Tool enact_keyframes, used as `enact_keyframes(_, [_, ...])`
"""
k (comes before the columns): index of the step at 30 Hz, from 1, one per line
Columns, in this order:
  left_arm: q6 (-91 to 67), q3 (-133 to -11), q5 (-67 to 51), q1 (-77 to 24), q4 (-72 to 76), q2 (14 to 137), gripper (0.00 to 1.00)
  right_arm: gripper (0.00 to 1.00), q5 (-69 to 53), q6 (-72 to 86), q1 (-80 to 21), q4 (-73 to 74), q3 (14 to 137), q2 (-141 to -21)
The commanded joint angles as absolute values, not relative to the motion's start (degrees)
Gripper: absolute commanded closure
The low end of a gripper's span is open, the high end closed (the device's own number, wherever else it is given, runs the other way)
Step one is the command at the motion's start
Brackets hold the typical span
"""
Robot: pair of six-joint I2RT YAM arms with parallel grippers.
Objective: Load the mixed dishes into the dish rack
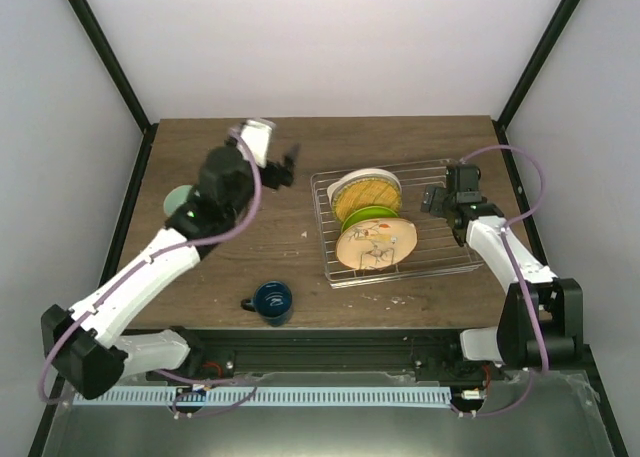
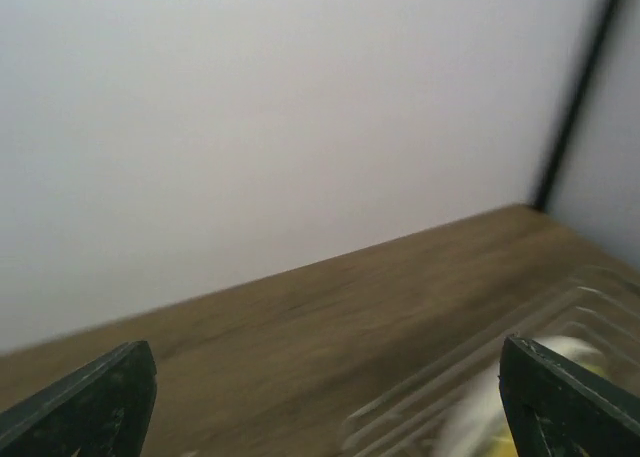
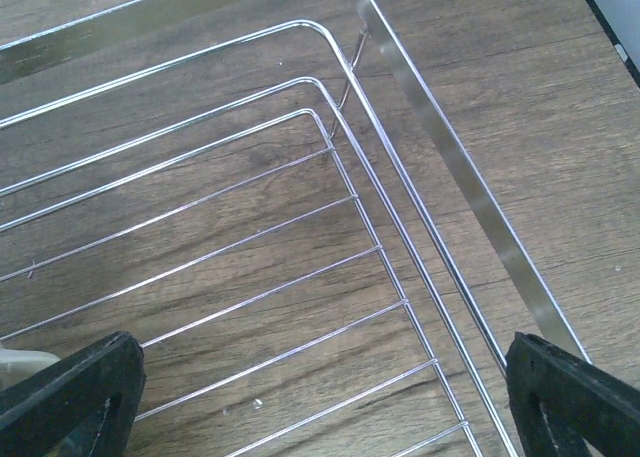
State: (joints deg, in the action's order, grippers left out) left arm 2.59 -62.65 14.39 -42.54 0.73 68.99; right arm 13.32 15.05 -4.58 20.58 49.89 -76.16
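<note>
Plates (image 1: pixel 368 217) are standing in the dish rack (image 1: pixel 447 257). Only the top view is showing the blue mug (image 1: pixel 272 299) and mint bowl (image 1: pixel 177 198) sitting on the worktop (image 1: pixel 290 245). The left hand (image 2: pixel 320 397) and right hand (image 3: pixel 320 402) are hanging spread wide.

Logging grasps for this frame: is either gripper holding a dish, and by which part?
Nothing is held. The left gripper is open above the table, the right gripper open over the dish rack, both empty.
</note>
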Motion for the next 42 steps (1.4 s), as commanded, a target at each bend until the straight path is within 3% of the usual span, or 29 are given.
enact_keyframes(1, [-12.13,-66.56,9.06,-27.72,-18.14,70.63,0.04,0.0,13.33,15.03,-4.04,19.77,51.06,-74.99])
enact_keyframes(5, [-13.29,-68.14,13.07,-20.42,-28.7,74.66,0.04,0.0,12.62,15.03,-4.04,19.51,50.82,-74.89])
enact_keyframes(17, [-7.91,-75.0,29.42,-18.61,-45.31,92.46,0.0,0.0,11.6,14.86,-4.04,18.98,50.71,-75.13])
enact_keyframes(24, [-9.16,-74.76,23.84,-9.63,-43.59,98.0,0.0,0.0,10.99,14.77,-4.04,18.82,50.71,-75.24])
enact_keyframes(35, [-10.69,-74.4,24.32,-7.78,-40.92,107.81,0.01,0.0,10.38,14.76,-4.05,19.05,50.99,-75.98])
enact_keyframes(38, [-10.83,-73.32,24.15,-7.44,-39.94,109.02,0.06,0.0,10.46,14.78,-4.04,18.99,50.89,-76.01])
enact_keyframes(42, [-10.64,-72.43,22.1,-6.74,-39.17,110.13,0.38,0.0,10.37,14.79,-4.04,18.98,50.89,-76.18])
